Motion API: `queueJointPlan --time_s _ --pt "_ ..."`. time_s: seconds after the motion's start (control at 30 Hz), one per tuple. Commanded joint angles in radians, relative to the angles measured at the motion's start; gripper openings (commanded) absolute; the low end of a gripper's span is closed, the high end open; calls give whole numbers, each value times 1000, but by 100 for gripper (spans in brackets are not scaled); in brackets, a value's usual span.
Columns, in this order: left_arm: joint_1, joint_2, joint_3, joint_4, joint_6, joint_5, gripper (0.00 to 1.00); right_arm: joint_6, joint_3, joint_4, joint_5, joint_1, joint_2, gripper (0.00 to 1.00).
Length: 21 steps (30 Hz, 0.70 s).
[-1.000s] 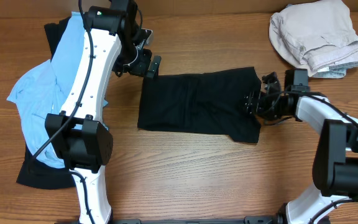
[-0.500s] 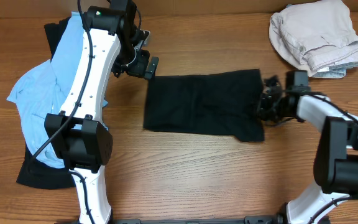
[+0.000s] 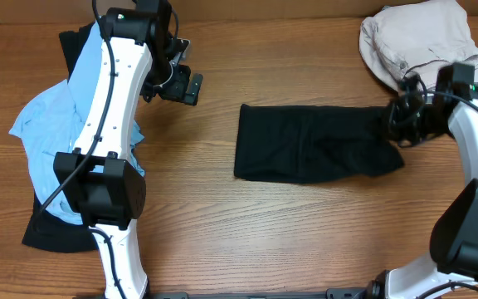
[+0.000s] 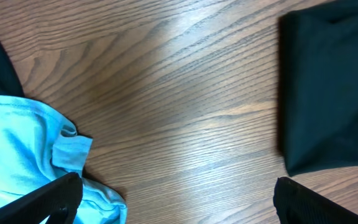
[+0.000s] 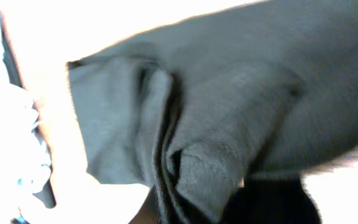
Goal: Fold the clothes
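Bunched black shirt (image 5: 241, 106) hides the fingertips of the right end effector (image 3: 398, 124).

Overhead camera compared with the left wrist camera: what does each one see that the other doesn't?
Only overhead: the crumpled beige fabric garment in the far corner, and the right pincer shut on one end of the folded black fabric garment. Only the left wrist: a close look at the rolled hem of the light blue fabric shirt, with the dark fingertips of the open left pincer at the bottom corners. Both: the black garment, the blue shirt and the brown wooden table.
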Motion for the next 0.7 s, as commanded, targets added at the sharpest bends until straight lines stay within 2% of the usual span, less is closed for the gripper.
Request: queueJointPlan --time_s 0.0,0.1,0.13,0.23,0.33,0.37,0.43,0.53,0.67 --pt "5 -1 21 1 -2 -7 100 12 112 -19 14 145 -44 4" --pt "5 -1 21 3 -2 -7 100 90 126 23 85 286 -44 4" --pt "5 -1 21 5 -2 -7 100 145 126 64 155 399 -34 4" --pt "5 -1 21 8 -1 -7 100 229 125 139 264 583 11 4" --pt "5 -1 21 9 14 -6 100 274 125 226 310 752 83 35" --pt "5 -1 21 9 18 -6 100 274 126 245 313 790 104 48" --pt "5 0 21 9 25 -7 100 274 126 266 317 852 134 65" --pt "5 0 21 9 35 -6 100 285 131 264 328 880 130 75" --pt "5 0 21 15 36 -6 100 295 192 200 335 849 92 77"
